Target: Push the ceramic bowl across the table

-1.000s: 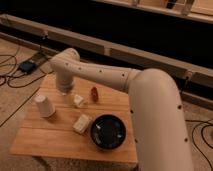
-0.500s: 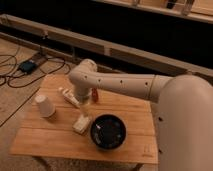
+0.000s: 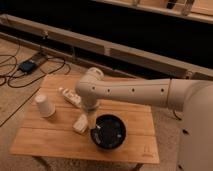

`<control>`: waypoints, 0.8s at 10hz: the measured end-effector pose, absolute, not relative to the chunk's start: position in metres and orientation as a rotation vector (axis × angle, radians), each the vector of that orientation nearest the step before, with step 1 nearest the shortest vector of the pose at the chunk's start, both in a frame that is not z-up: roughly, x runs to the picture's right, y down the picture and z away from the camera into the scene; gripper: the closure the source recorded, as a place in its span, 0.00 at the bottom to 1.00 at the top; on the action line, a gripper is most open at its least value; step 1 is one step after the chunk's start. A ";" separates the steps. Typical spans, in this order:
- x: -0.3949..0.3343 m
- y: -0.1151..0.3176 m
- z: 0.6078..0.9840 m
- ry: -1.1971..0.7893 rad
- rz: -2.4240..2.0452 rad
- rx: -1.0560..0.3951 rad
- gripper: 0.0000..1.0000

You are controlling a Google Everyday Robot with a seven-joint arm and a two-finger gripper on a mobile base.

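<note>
We see tool (image 3: pixel 94 124) at left rim of ceramic bowl (image 3: pixel 111 134) on bench (image 3: pixel 50 142); tool state we cannot tell.

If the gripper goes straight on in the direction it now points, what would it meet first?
The gripper points down over the table at the left edge of the ceramic bowl. Straight on, it would probably meet that rim first; depth is unclear, so it might touch the wood just beside it.
</note>
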State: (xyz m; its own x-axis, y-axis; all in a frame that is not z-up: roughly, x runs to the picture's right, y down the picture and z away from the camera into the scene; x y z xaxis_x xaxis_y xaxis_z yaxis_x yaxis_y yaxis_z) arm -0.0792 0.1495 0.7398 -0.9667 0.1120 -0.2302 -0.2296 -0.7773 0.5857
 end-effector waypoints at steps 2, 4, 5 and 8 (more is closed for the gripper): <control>-0.069 0.174 0.719 1.095 2.824 -0.235 0.20; -0.059 0.193 0.705 1.228 2.847 -0.219 0.20; -0.055 0.201 0.702 1.289 2.851 -0.223 0.20; -0.036 0.220 0.704 1.428 2.845 -0.228 0.20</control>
